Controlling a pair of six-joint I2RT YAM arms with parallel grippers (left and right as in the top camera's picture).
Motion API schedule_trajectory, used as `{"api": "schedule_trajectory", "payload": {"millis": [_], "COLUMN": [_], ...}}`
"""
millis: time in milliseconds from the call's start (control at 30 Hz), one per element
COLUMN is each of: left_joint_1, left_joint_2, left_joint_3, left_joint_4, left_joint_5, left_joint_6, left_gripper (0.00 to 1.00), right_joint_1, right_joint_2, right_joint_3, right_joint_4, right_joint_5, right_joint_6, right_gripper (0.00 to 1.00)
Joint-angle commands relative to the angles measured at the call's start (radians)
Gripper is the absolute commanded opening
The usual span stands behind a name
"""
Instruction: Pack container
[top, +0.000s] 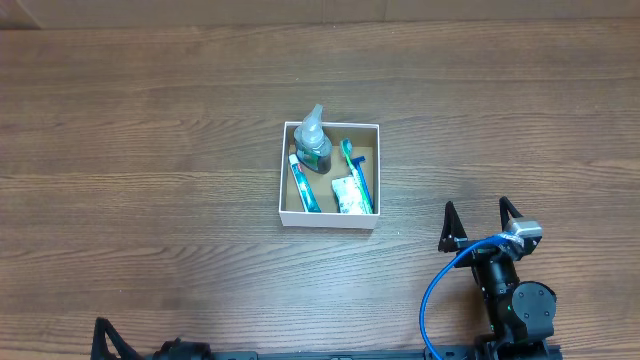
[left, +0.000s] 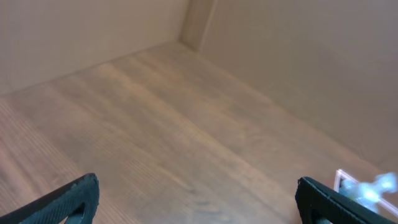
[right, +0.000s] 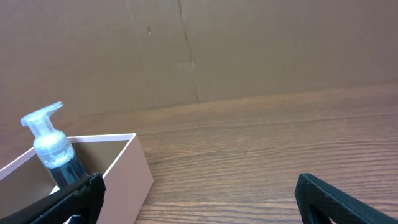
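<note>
Container: the white cardboard box (top: 328, 219) sits near the centre of the table (top: 150, 150), open on top, brown inside.
Contents: 5 items lie in it. A pump bottle (top: 313, 143) is at about 12 o'clock inside the box, a blue-green tube (top: 304, 184) at 8 o'clock, a toothbrush (top: 358, 178) and a blue razor along the 3 o'clock wall, and a small white-green packet (top: 346, 196) at 5 o'clock.
Right gripper: the right gripper (top: 477, 206) is at about 4 o'clock from the box, well apart from it. Its fingers are spread wide and carry nothing.
Left gripper: the left gripper (left: 198, 186) is low at about 7 o'clock, far from the box. Its fingers are also spread wide, and only bare wood is between them.
Done: I judge that the packing is finished or almost finished, because the overhead view shows no loose item outside the box.
Left: possibly nothing. I see no lid, so I cannot tell if a closing step belongs to the task.
</note>
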Motion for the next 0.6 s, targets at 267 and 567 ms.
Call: {"api": "schedule_trajectory", "payload": {"millis": [267,567], "left_joint_1": [0.099,0.097], "left_joint_2": [-0.080,-0.080], "left_joint_3": [-0.140,-0.471], "left_joint_4": [0.174,0.679], "left_joint_5": [0.064,0.332], "left_joint_6": [-0.015,0.024], "left_gripper": [1.00,1.00], "right_joint_1": [-0.005,-0.005], "right_joint_2": [-0.012,-0.012], "right_joint_3": [-0.010,-0.010], "right_joint_4": [0.006,0.006], "right_joint_5": [-0.006,-0.006], "right_joint_6": [0.007,0.007], "right_gripper": [1.00,1.00]}}
